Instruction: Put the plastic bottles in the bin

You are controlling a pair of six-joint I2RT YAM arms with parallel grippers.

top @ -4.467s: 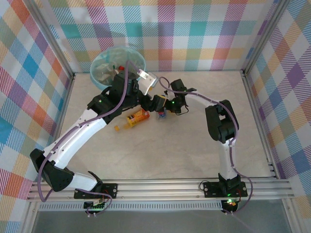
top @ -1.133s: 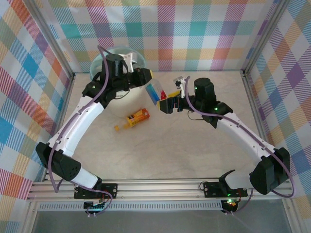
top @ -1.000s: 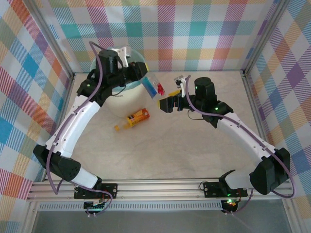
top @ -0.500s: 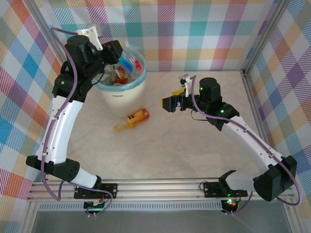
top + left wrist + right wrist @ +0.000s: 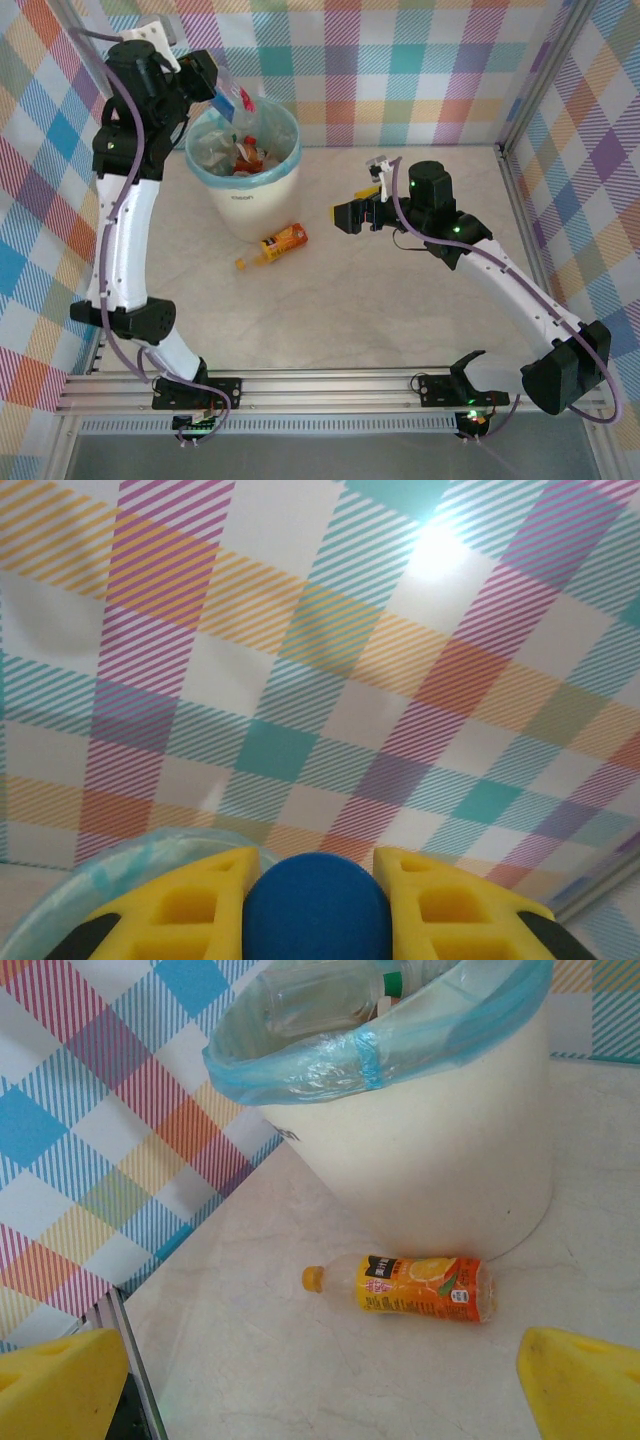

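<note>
The left claw (image 5: 213, 82) is clenched on a blue-capped bottle (image 5: 238, 100), held above the bin (image 5: 252, 205) at its far rim. The right claw (image 5: 345, 215) hangs released, right of the bin. An orange bottle (image 5: 281, 242) lies just in front of the bin.

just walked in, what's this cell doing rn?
Clearing bottles into the bin. The left gripper is shut on a blue-capped bottle and holds it up over the bin's opening, not yet dropped. Several bottles already lie inside. The right gripper hangs open and empty above the table, to the right of the bin. One orange bottle lies on its side on the table beside the bin's base.
</note>
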